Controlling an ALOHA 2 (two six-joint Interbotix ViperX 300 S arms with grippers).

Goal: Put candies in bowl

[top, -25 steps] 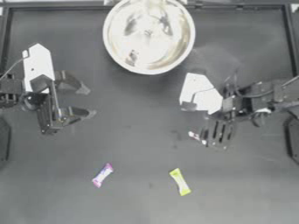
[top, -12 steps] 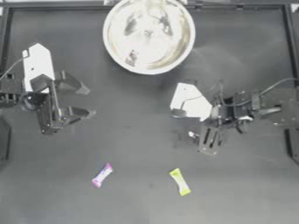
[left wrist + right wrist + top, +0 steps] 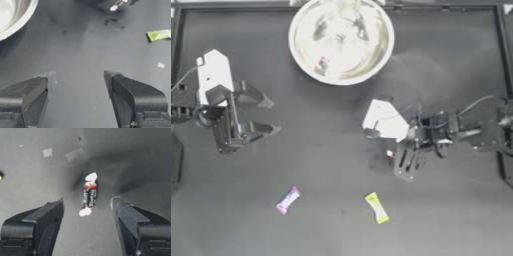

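Right now the dark table (image 3: 324, 190) fills the top view, with the pink-purple candy (image 3: 287, 200) and yellow-green candy (image 3: 377, 208) along the bottom. Above them, at centre right, the right gripper (image 3: 87, 203) hangs jaws apart over a white-and-red candy (image 3: 88, 194) lying flat between them, untouched. At left, the left gripper (image 3: 78, 75) sits spread wide. The bowl (image 3: 340, 40) gleams at top centre.

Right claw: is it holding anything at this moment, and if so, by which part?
Nothing is held. The right claw is open, its jaws either side of a white-and-red candy lying on the table, not touching it.
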